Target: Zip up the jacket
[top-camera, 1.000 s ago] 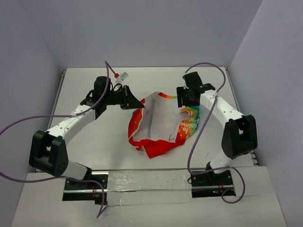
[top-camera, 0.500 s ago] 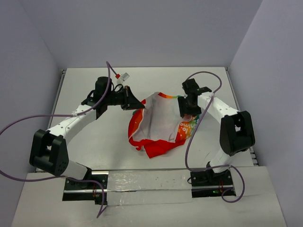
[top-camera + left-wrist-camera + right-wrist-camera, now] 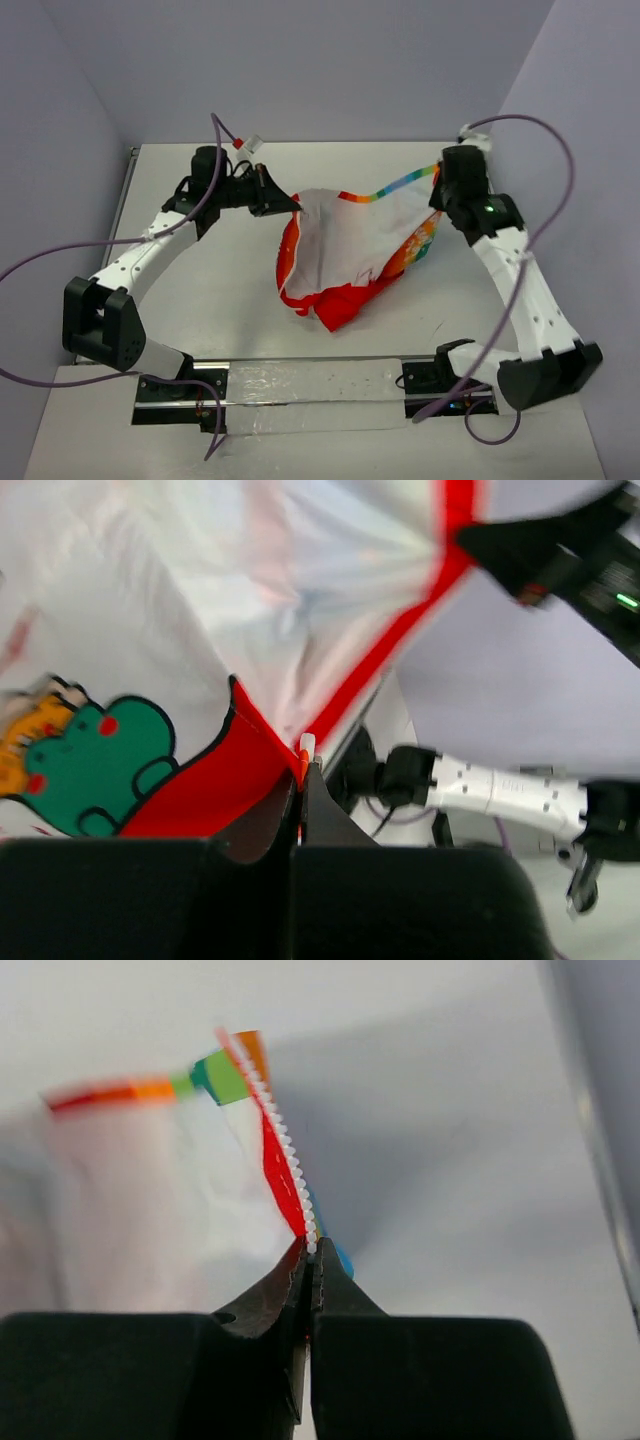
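White table top (image 3: 200, 290) smooth, matte; pale lavender walls (image 3: 320, 70) on three sides. Jacket (image 3: 345, 250) mid-table, upper edge lifted and strung between both claws, red bulk slumped on surface. Left gripper (image 3: 302, 775) clamped together on red hem. Right gripper (image 3: 310, 1250) pinched tight on zipper edge. Only right wrist view shows white zipper teeth (image 3: 285, 1150), fine beaded row. Only left wrist view shows green cartoon print (image 3: 95, 750) on thin white fabric. Overhead view shows rainbow strip (image 3: 400, 185) sagging.

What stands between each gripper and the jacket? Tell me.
Nothing visible does. The left gripper is shut on the jacket at its red edge; the right gripper is shut on its toothed zipper edge.
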### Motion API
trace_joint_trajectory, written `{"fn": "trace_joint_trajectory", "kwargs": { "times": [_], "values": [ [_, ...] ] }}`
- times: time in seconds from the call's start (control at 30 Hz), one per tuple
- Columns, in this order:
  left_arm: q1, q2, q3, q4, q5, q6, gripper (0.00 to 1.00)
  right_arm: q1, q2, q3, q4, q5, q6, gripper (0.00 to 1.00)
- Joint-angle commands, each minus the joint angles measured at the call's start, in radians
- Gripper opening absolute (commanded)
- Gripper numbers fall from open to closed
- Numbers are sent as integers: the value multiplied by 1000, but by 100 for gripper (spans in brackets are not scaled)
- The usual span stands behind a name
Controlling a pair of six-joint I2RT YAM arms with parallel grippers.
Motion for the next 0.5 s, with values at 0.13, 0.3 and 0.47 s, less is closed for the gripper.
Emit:
{"fn": "trace_joint_trajectory", "kwargs": {
  "times": [0.13, 0.3, 0.47],
  "values": [
    [102, 10, 281, -94, -28, 33, 0, -44, -177, 419, -118, 109, 20, 0],
    [101, 16, 285, -46, -8, 4, 0, -44, -163, 435, -144, 32, 10, 0],
    [100, 23, 182, -12, 0, 0, 0, -11, -182, 107, 34, -102, 82, 0]
  ]
}}
